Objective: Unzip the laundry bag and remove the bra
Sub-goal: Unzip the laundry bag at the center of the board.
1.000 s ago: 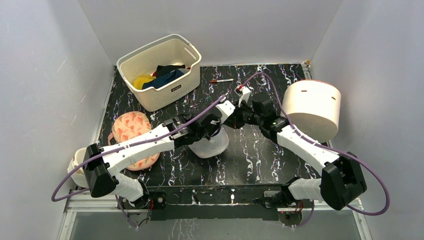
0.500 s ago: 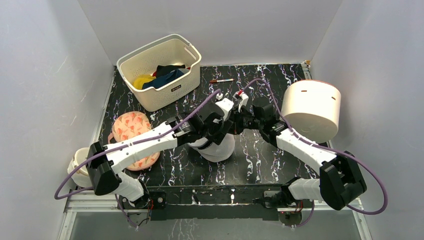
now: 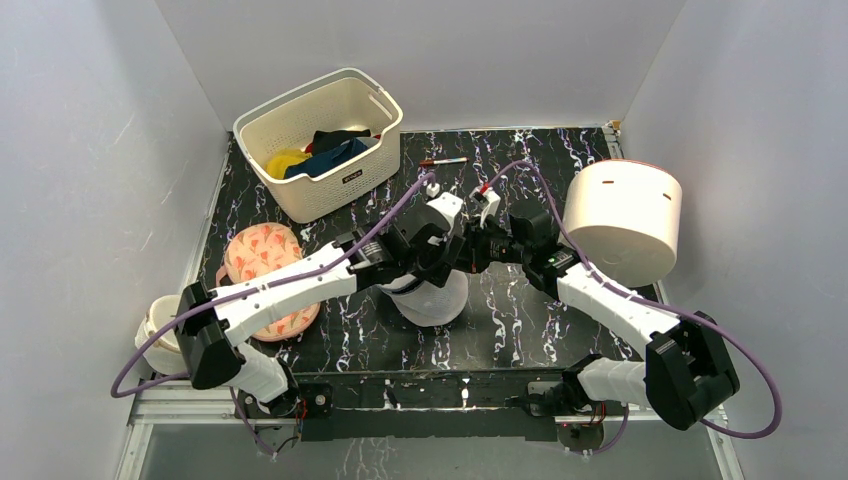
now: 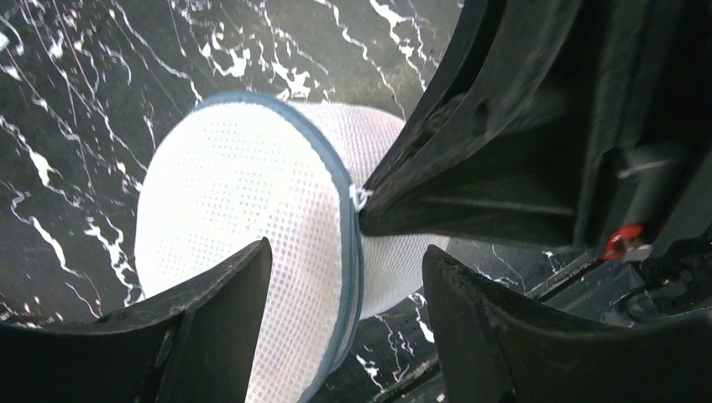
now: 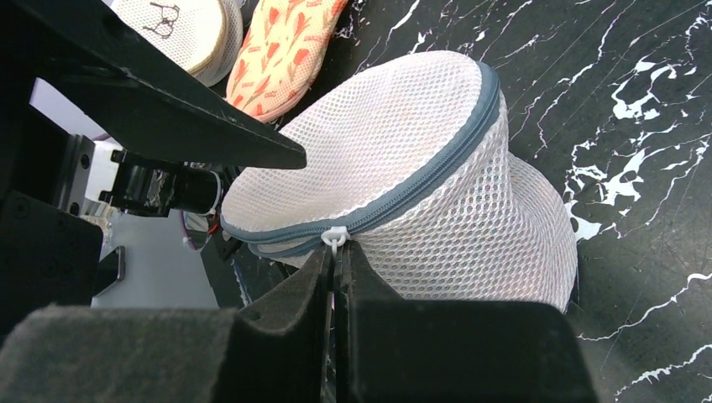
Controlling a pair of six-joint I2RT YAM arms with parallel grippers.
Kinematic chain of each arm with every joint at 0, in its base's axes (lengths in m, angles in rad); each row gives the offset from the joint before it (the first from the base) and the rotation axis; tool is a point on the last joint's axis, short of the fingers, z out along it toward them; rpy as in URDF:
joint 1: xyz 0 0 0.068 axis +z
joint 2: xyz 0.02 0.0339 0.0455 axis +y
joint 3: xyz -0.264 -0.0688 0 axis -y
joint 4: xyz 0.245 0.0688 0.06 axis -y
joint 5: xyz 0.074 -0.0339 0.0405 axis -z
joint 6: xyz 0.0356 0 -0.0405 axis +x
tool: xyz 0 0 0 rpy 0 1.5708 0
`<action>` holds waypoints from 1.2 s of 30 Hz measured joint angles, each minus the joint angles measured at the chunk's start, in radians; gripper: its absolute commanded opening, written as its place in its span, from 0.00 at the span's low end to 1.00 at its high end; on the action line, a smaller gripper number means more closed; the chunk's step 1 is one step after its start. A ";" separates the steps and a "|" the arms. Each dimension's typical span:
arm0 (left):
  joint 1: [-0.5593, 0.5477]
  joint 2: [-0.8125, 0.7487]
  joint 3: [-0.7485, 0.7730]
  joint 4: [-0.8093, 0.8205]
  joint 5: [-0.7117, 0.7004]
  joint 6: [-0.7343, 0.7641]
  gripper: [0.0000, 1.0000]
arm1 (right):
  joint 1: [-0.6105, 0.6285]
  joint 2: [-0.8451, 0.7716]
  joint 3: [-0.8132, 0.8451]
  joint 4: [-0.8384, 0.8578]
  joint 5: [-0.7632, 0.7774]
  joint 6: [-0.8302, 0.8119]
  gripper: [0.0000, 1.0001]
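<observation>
Black marble-patterned tabletop (image 3: pixel 520 320) with white veins, enclosed by pale grey walls, seen with both arms meeting at its centre. Small round white mesh laundry bag (image 5: pixel 403 168) with a grey-blue zipper rim lies near the middle of the table, tipped so that the rim runs slantwise across it. Right gripper (image 5: pixel 337 260) is clenched, its two dark fingers pressed together on the white zipper pull (image 5: pixel 334 238) at the near side of the rim. Left gripper (image 4: pixel 344 260) is released, one finger on either side of the bag and the rim running between them; whether its pads press the mesh cannot be told. Cream slotted plastic basket (image 3: pixel 300 195) stands at the far left corner, holding dark and yellow clothes. Oval orange-pink pad with a leaf print (image 3: pixel 262 255) lies left of the bag, partly beneath the left arm. Large solid white cylinder (image 3: pixel 622 215) rests on its side at the right edge, well apart from the bag.
</observation>
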 measured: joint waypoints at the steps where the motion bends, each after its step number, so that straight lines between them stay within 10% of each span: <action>1: 0.000 -0.017 -0.025 0.002 0.002 -0.015 0.65 | 0.000 0.000 0.000 0.000 -0.002 0.000 0.00; 22: 0.000 -0.046 -0.137 0.072 -0.048 -0.040 0.00 | 0.005 -0.001 0.001 -0.035 -0.005 0.000 0.00; 36: -0.001 -0.242 -0.210 0.072 -0.168 0.105 0.00 | -0.027 0.029 0.079 -0.084 0.040 -0.027 0.00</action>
